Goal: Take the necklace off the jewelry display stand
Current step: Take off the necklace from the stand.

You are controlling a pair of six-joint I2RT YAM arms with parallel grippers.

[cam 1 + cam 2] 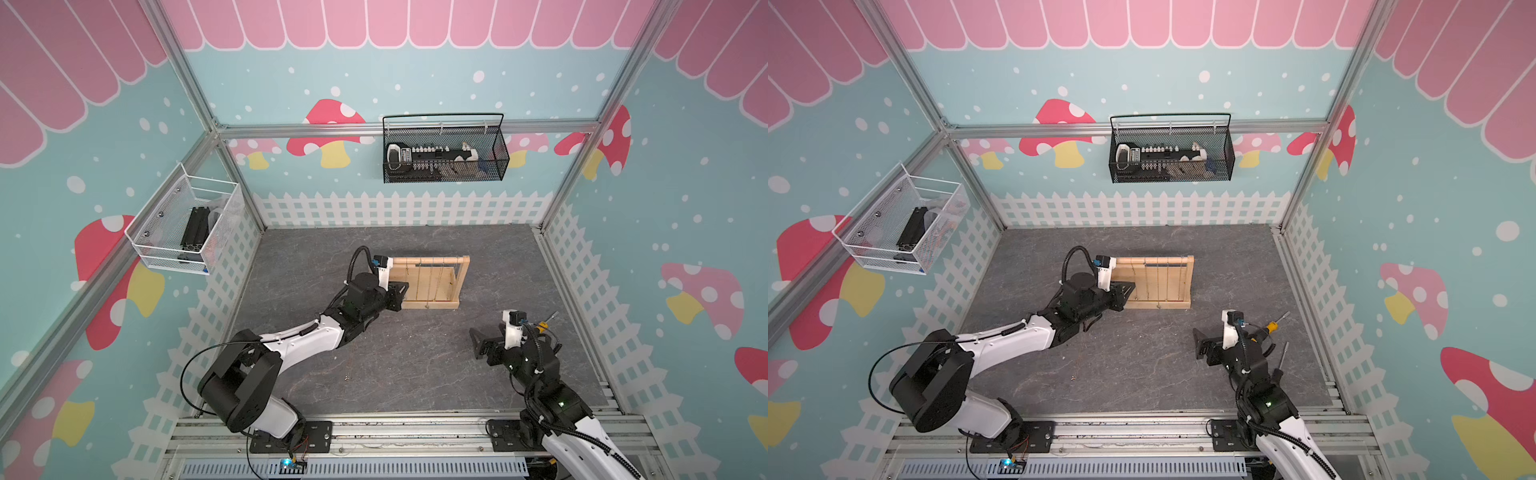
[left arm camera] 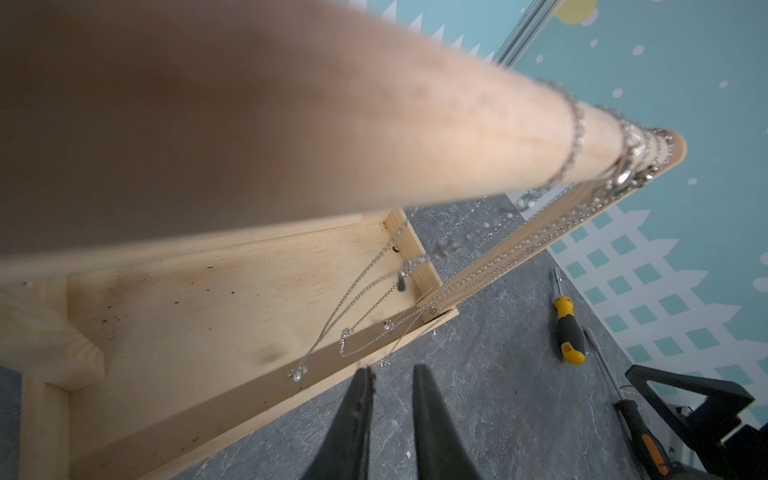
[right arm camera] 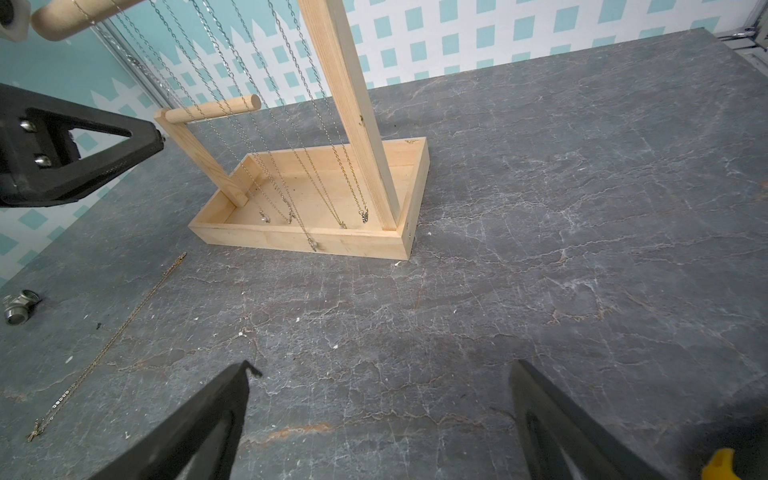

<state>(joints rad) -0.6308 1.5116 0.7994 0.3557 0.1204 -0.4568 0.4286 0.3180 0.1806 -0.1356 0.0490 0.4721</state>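
Plainly pale-wood stand [image 3: 365,245], fine metal chains [image 2: 578,133]

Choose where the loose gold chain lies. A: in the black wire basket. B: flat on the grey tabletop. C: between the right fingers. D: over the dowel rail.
B: the gold chain lies stretched out on the grey tabletop, apart from the jewelry display stand.

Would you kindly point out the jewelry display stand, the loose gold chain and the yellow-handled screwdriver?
jewelry display stand [image 3: 365,247], right wrist view, base front wall.
loose gold chain [image 3: 109,345], right wrist view, mid-length.
yellow-handled screwdriver [image 2: 568,330], left wrist view, handle.
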